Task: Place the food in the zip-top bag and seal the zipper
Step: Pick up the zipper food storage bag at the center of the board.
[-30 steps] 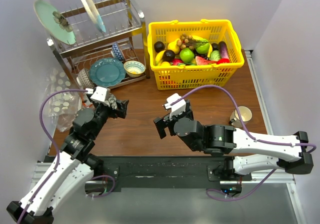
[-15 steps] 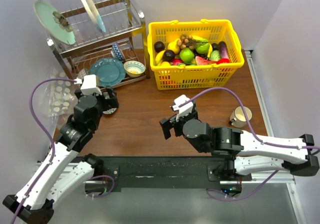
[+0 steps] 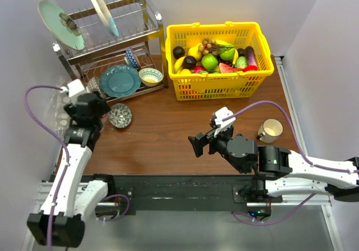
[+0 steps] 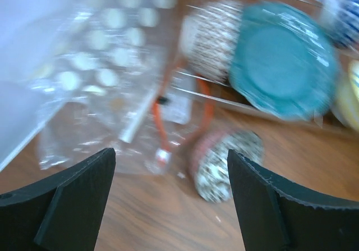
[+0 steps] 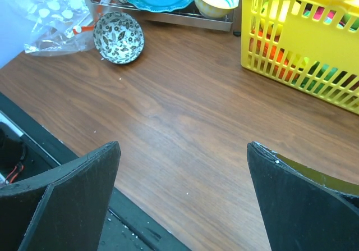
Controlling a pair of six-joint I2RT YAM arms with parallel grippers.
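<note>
The food lies in the yellow basket [image 3: 219, 81] at the back: two green apple-like balls [image 3: 210, 62], a tan-brown cluster [image 3: 208, 44] and red fruit [image 3: 251, 68]. The clear zip-top bag [image 4: 104, 138] lies at the table's left edge under the dotted wrap [image 4: 101, 43]. A thin pale strip [image 4: 133, 128] crosses it, too blurred to read as the zipper. My left gripper [image 3: 92, 106] is open and empty, above the bag [image 4: 168, 161]. My right gripper [image 3: 199, 144] is open and empty over bare wood [image 5: 182, 147], far from the basket [image 5: 303, 49].
A patterned bowl [image 3: 120, 115] sits on the table right of the bag, also in the left wrist view [image 4: 224, 164]. A dish rack [image 3: 106, 43] with a teal plate [image 3: 119, 80] stands back left. A mug [image 3: 271, 128] is at the right.
My left gripper has swung left from over the patterned bowl to above the plastic at the table's left edge. My right gripper has drifted slightly right.
</note>
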